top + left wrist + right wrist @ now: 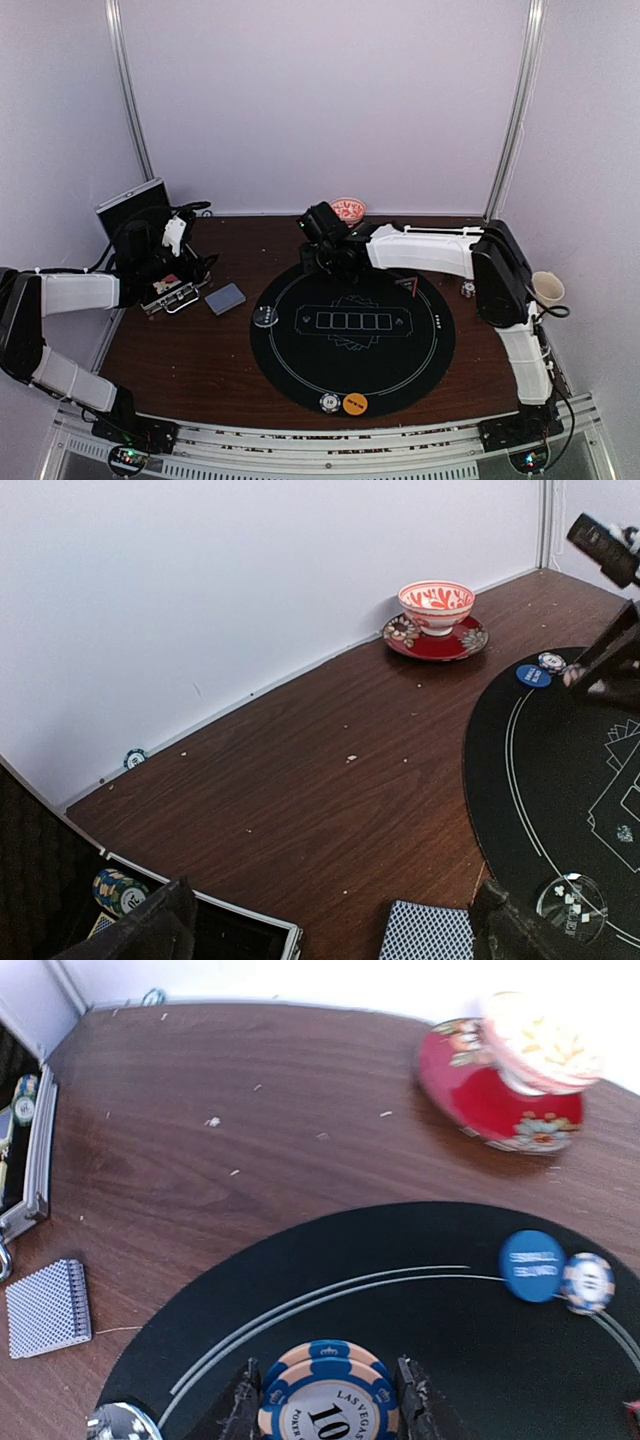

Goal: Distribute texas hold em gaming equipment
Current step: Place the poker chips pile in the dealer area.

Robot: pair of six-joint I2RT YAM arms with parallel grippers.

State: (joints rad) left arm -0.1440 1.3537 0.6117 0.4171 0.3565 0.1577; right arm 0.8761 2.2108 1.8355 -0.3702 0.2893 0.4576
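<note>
Taking the black mat (300,370) as a clock face in the top view, the red-and-white bowl (348,209) on its saucer (465,640) stands just past 12 o'clock. A clear disc (265,317) lies at 9, and an orange marker disc (355,404) sits touching a striped chip (328,402) at 6. The card deck (225,298) lies off the mat beyond 9, beside the open chip case (180,300).

Near 11 o'clock the right gripper (325,1405) hangs low over the mat's rim. Its fingers (410,1400) are partly closed against the edges of a small stack of blue-and-orange chips (325,1360). At 2 o'clock from that stack, a blue marker disc (531,1266) touches another chip (587,1282).

The left gripper (325,940) hovers by the case, spread wide, gripping nothing.
</note>
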